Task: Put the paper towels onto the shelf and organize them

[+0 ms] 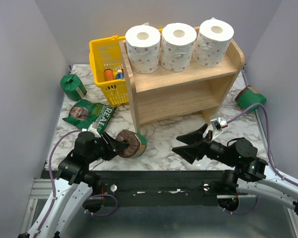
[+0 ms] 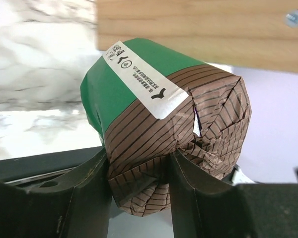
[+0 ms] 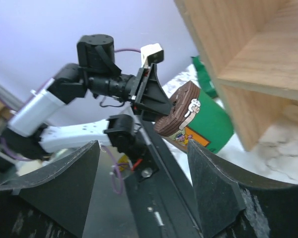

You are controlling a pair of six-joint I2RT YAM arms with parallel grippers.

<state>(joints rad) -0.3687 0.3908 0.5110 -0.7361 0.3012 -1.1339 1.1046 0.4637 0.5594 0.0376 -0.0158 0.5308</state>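
The left hand [image 1: 117, 145] grips 1 green-wrapped roll [image 1: 135, 144] by its brown end — leaving the body free, I'd guess, to slide into the shelf [image 1: 179, 101] just beyond it — while the right hand [image 1: 191, 143] gapes empty.

The flat green bag [image 1: 91, 114] reads "REAL".

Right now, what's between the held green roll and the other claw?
Nothing but bare marble table, in the top view: the left gripper holds the roll, and the open right gripper faces it across that gap.
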